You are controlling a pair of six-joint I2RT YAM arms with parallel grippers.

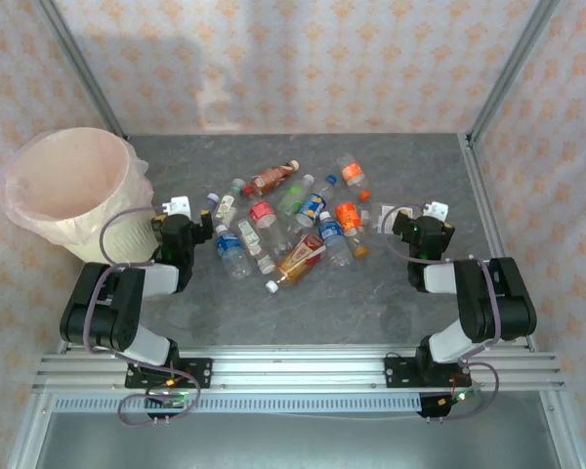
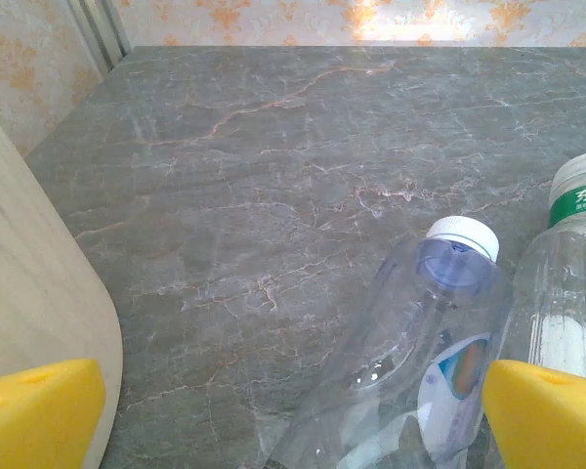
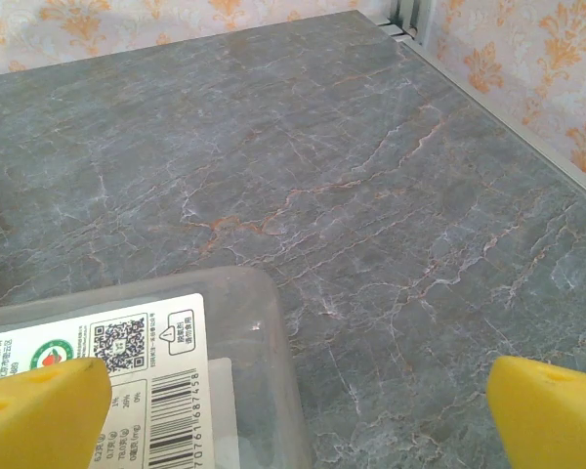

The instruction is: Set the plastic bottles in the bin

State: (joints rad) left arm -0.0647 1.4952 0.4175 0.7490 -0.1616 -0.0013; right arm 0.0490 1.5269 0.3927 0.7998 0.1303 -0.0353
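Observation:
Several plastic bottles (image 1: 293,220) with red, orange, blue and green labels lie scattered mid-table. The cream bin (image 1: 68,191) with its pinkish liner stands at the far left. My left gripper (image 1: 180,209) hangs low between the bin and the bottles, open. In the left wrist view (image 2: 293,420) a clear white-capped bottle (image 2: 410,362) lies between the fingers, close to the right yellow fingertip (image 2: 552,410), and the bin wall (image 2: 29,283) rises at the left. My right gripper (image 1: 432,211) is open to the right of the pile. In its wrist view (image 3: 293,415) a barcode-labelled bottle (image 3: 176,381) lies by the left fingertip (image 3: 39,410).
The grey marble table (image 1: 391,293) is fenced by metal frame posts (image 1: 498,78) and patterned walls. A green-labelled, white-capped bottle (image 2: 576,283) lies just right of the left gripper's bottle. Bare tabletop stretches ahead of both grippers.

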